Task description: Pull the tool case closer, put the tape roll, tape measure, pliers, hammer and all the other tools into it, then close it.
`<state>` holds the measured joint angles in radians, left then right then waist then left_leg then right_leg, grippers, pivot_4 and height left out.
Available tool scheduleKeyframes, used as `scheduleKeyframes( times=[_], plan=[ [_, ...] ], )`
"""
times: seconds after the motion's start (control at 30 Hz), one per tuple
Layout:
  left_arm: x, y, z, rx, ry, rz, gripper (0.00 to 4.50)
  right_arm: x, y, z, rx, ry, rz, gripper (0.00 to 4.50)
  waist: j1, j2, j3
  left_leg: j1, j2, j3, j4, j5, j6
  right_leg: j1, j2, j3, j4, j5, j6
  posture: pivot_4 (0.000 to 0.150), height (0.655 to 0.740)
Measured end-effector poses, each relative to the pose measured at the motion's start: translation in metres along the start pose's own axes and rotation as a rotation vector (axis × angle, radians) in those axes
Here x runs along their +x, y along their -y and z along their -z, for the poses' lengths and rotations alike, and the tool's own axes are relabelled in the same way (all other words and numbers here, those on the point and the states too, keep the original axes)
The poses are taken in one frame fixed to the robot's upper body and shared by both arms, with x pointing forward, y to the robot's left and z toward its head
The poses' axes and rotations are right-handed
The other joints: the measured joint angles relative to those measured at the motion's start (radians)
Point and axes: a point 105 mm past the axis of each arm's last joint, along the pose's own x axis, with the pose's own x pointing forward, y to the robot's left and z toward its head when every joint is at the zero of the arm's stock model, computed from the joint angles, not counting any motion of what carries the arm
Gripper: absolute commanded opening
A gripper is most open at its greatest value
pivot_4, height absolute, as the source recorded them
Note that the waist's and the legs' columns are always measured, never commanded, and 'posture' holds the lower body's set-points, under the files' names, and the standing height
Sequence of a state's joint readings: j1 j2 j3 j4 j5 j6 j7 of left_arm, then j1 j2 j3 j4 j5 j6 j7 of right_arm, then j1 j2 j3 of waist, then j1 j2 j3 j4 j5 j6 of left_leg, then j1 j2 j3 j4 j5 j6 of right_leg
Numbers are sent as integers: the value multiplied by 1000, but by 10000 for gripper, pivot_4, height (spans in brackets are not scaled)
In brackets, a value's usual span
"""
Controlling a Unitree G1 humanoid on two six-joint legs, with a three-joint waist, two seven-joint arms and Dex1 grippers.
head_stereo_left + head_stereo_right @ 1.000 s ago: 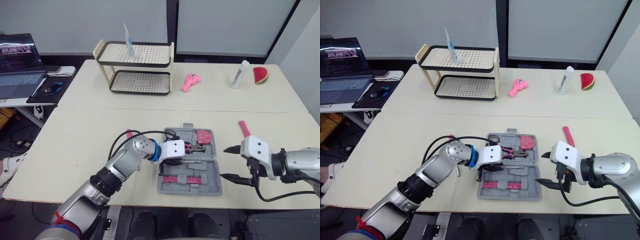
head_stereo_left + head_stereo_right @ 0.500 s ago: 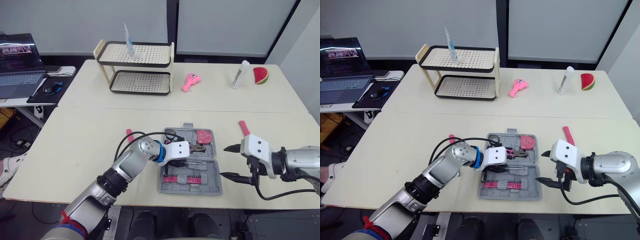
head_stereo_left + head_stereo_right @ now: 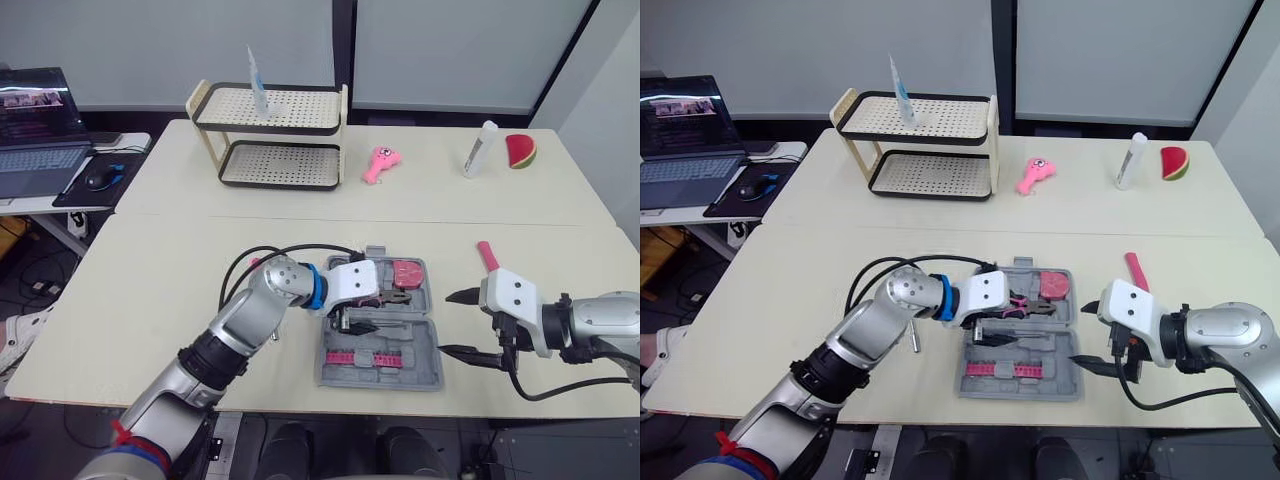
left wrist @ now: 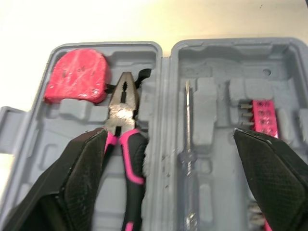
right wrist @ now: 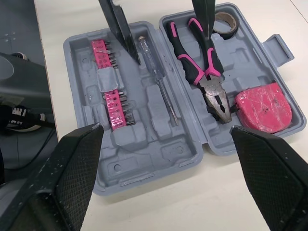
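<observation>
Left gripper [image 4: 169, 134] hangs wide open over the pliers [image 4: 124, 120], which lie in the open tool case [image 3: 430, 375] on the desk. Right gripper [image 3: 447, 323] gapes empty just beside it. The danger: a descending finger could knock the pliers out of their slot or shove the case. A pink-handled tool [image 3: 487, 255] lies outside.

A lab or office room. Plain pale surfaces [image 3: 180, 300] stand before blank wall panels. A laptop [image 3: 38, 130] and mouse [image 3: 98, 179] sit on a side desk [image 3: 60, 205].
</observation>
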<state>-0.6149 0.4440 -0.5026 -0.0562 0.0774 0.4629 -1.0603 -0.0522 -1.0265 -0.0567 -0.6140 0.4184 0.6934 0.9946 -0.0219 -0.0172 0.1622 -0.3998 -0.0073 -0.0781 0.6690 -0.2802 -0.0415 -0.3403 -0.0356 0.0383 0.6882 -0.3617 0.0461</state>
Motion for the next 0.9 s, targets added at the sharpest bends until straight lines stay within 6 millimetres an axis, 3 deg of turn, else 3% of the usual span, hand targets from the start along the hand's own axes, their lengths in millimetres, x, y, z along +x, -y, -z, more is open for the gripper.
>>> scheduleKeyframes(
  times=[0.1,0.47,0.9],
  plan=[
    [0,-1,5,9,6,6,35871,0,0,0,-1,1,3,45000,5,0,0,0,0,0,1,0,0,0,0,0,0,0,0,1500,7290],
    [17,11,26,-62,14,88,1420,0,2,-2,-4,8,20,45000,6,0,0,0,0,0,2,0,0,0,0,0,0,0,0,1500,7290],
    [30,16,38,-51,-32,98,433,1,1,0,4,5,16,45000,7,0,0,0,0,0,2,0,0,0,0,0,1,0,0,1500,7290]
  ],
)
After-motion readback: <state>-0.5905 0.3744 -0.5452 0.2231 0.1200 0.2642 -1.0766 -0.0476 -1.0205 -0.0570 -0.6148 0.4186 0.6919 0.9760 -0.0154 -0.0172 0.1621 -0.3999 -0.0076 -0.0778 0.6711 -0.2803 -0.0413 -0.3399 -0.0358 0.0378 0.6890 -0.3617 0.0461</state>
